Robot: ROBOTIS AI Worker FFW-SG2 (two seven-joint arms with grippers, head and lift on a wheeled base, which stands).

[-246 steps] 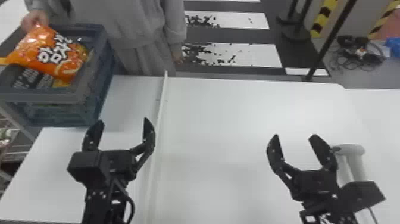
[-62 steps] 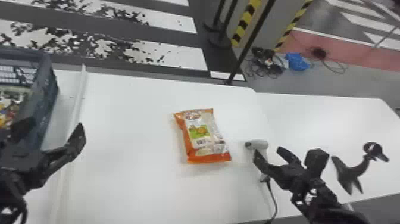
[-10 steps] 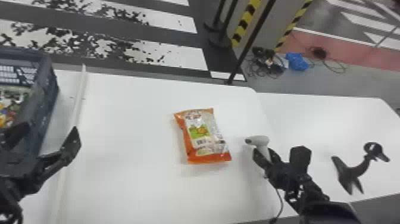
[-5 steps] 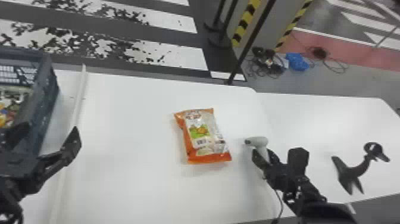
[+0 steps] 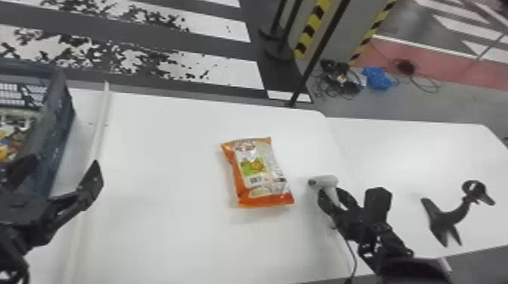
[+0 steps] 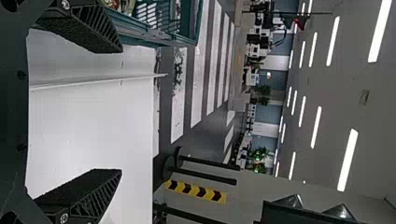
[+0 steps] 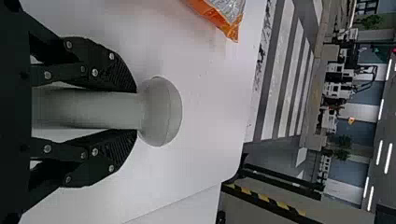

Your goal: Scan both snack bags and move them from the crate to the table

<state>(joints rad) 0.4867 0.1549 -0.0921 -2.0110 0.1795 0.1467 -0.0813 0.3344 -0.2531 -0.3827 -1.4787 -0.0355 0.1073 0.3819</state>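
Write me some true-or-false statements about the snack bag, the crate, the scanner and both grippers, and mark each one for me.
1. The snack bag lies on the white table. True.
2. The left gripper is clamped on the snack bag. False: it is open, with nothing between its fingers.
3. The right gripper is closed on the handle of the scanner. True.
4. The crate stands between the snack bag and the scanner. False: it is at the robot's left, and the bag lies between the crate and the scanner.
5. The black stand is farther to the robot's right than the scanner. True.
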